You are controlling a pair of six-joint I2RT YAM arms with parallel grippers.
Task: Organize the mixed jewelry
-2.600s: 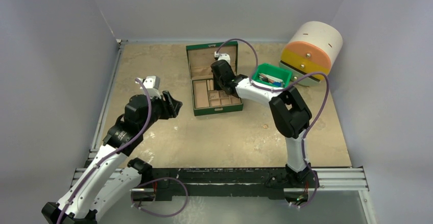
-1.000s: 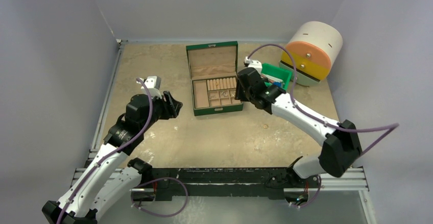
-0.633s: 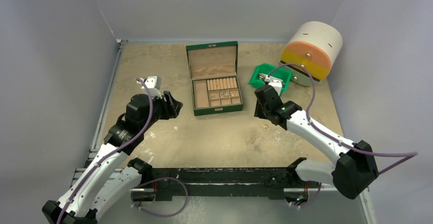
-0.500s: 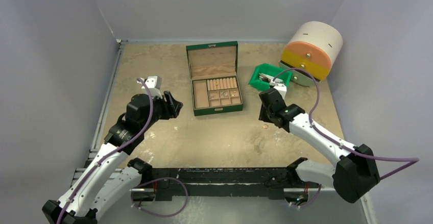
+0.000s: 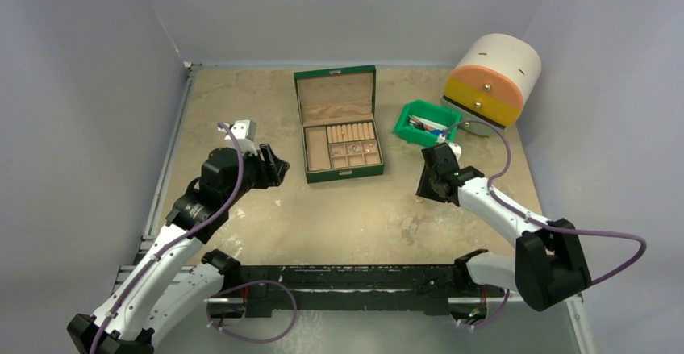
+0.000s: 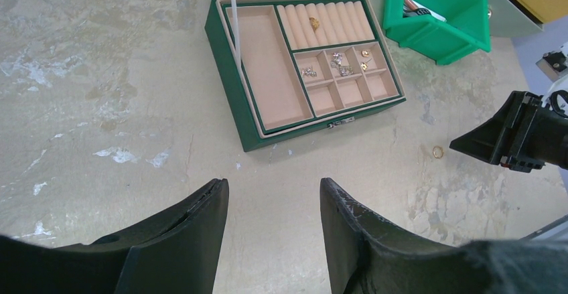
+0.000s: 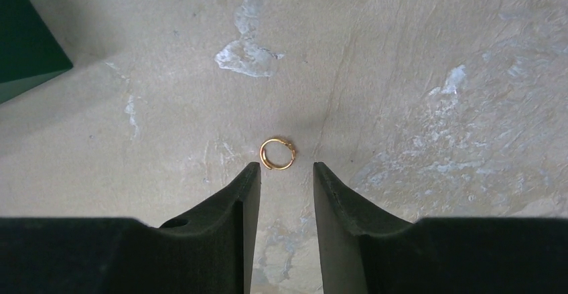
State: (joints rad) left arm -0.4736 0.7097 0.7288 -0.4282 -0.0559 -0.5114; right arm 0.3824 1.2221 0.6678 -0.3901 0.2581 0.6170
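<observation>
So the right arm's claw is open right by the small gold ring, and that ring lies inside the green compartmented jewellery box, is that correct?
Not quite: the small gold ring lies on the bare beige tabletop, outside the green compartmented jewellery box. The right wrist view shows it just ahead of the open right claw.
</observation>
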